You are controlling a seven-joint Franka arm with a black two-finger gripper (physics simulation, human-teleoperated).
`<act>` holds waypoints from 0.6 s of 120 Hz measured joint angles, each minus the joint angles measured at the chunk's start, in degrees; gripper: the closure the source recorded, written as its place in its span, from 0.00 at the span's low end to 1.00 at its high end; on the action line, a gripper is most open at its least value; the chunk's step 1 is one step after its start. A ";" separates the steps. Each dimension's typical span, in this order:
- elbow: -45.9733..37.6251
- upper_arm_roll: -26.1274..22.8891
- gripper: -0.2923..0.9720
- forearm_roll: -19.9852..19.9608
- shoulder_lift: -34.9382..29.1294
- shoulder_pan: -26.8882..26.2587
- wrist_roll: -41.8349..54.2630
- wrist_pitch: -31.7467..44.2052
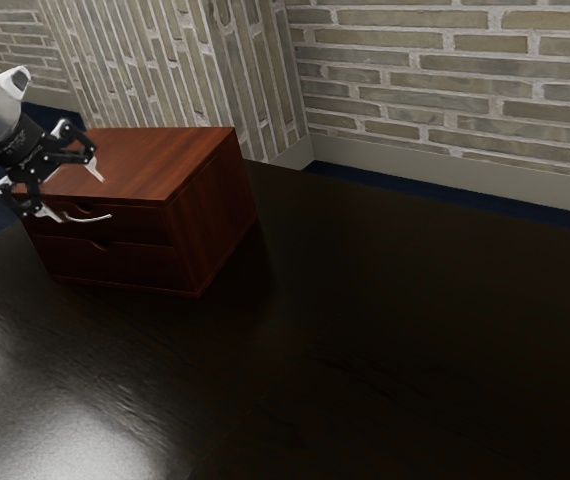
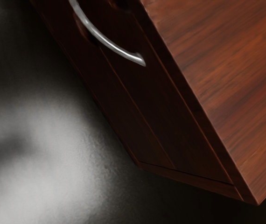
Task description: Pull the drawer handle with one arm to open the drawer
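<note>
Exterior view: gripper point(image 1: 68, 190) jaws spread wide at cabinet point(image 1: 165, 165) front top edge, gripping nothing.
Silver drawer handle point(image 1: 92, 216) on upper drawer front, just beside lower finger; cabinet on dark table point(image 1: 365, 330), exterior view's left.

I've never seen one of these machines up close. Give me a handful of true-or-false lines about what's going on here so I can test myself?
1. The cabinet is reddish-brown wood. True.
2. The gripper is clamped on the handle. False: its fingers are spread open beside the cabinet's top front edge, not shut on the handle.
3. The handle is a curved silver bar. True.
4. The wall behind is plain white plaster. False: it is brick.
5. The top drawer is pulled far out. False: its front looks about flush with the cabinet.
</note>
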 joint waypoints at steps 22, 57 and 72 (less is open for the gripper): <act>-0.55 -0.01 0.43 -2.51 1.72 3.24 -2.37 3.84; -1.86 0.51 0.54 -3.13 2.98 4.74 -5.82 5.94; -1.78 0.65 0.55 -3.31 4.19 2.84 -7.64 6.25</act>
